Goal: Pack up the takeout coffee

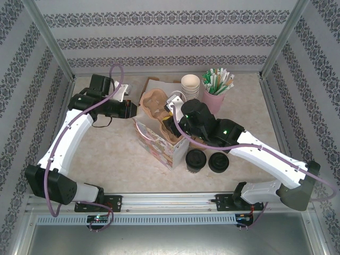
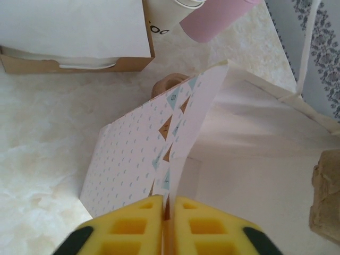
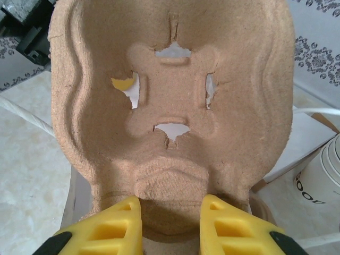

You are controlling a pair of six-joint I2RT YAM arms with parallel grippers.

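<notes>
**A:** Two grippers, so what is each doing?

**B:** The left gripper (image 2: 169, 204) is clenched on the thin edge of the paper bag (image 2: 133, 154), at the bottom middle of its wrist view. The right gripper (image 3: 171, 207) grasps the narrow middle of the cup tray (image 3: 170, 69), which stands upright before its camera.

**A:** And the coffee cup?

**B:** In the top view, the coffee cup (image 1: 195, 160) stands on the table right of centre. It is just beside the bag's corner, with a lid stack (image 1: 219, 162) to its right, and apart from both grippers.

the dark takeout coffee (image 1: 196, 160), black dome lid on, stands upright beside the paper bag (image 1: 159, 142).
</notes>
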